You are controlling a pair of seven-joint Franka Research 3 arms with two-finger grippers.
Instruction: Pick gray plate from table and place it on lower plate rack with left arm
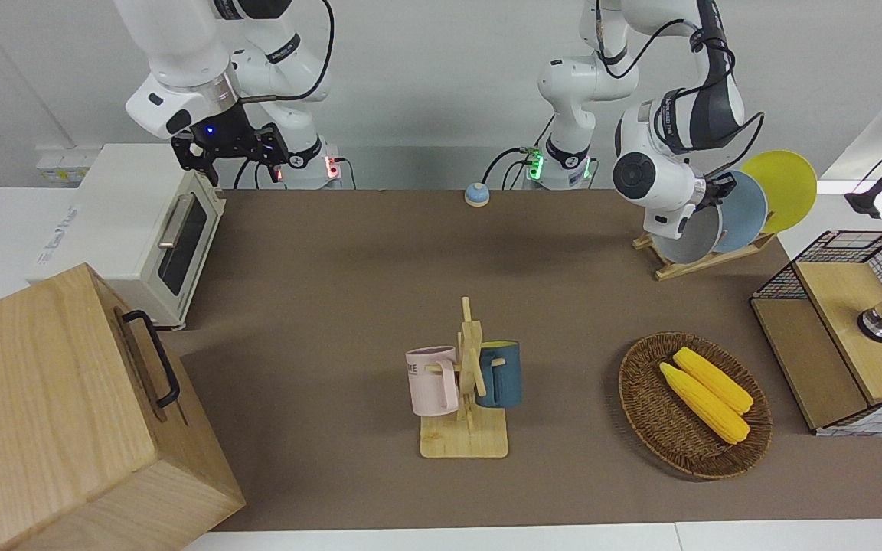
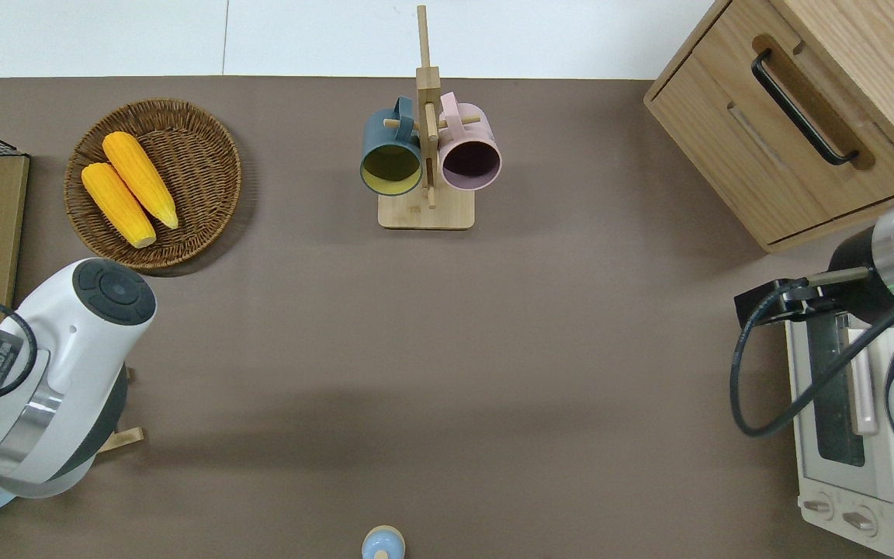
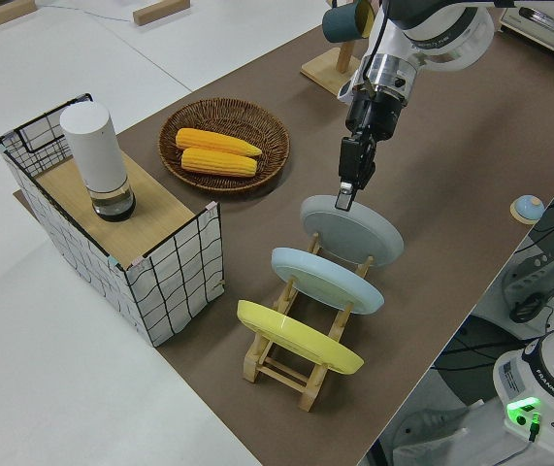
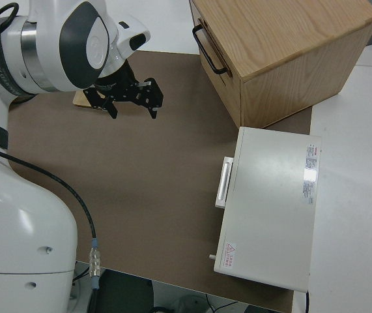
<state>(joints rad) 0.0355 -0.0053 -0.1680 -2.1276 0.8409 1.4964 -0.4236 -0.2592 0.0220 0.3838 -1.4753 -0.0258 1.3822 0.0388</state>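
A brown-topped table (image 1: 380, 252) carries, from largest to smallest: a wooden drawer cabinet (image 1: 66, 413) at the corner of the right arm's end farthest from the robots, a white toaster oven (image 1: 142, 229) on that same end's edge nearer to them, a wire-sided crate (image 3: 121, 243) bearing a white cylinder (image 3: 95, 155) at the left arm's end, a wicker basket (image 1: 644, 405) with two corn cobs (image 1: 709, 398), a wooden mug stand (image 1: 468, 398) with a pink mug (image 1: 432, 380) and a dark blue mug (image 1: 501, 375), and the lower plate rack (image 3: 301, 335) near the edge by the left arm's base.

The gray plate (image 3: 359, 233) stands tilted in the rack's slot nearest the table's middle, the light-blue plate (image 3: 325, 280) in the next, the yellow plate (image 3: 296, 337) last. The left gripper (image 3: 347, 194) pinches the gray plate's upper rim between its fingertips. The right gripper (image 1: 230, 149) is parked, jaws apart.

By all appearances the plate is seated or nearly so. The risk lies in the release: should the lower rim sit short of the pegs, letting go could send the plate sliding off the rails onto the table, or tipping against the light-blue plate. A withdrawal that drags the rim could shift the light rack
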